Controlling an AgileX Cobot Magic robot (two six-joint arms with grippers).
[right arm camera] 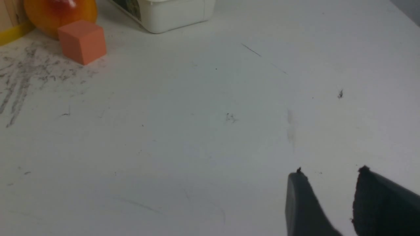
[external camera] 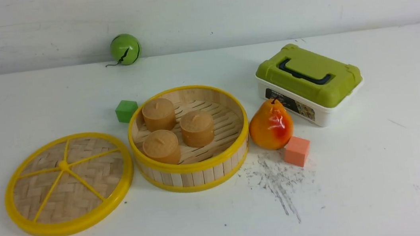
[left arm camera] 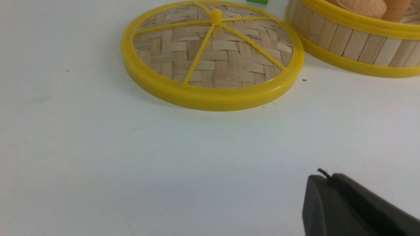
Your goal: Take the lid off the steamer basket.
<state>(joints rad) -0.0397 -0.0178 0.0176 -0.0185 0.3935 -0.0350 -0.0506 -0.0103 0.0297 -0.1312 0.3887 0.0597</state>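
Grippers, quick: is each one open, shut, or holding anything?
Left end effector: shut, empty, clear of the round woven-bamboo lid with yellow rim.
Right end effector: open, empty.

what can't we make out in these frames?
- Both arms: outside the front view.
- left pincer: only its tip shows, frame edge cuts the rest.
- storage box: label too small to read, partly behind the pear.
- steamer basket: near floor hidden by its wall.
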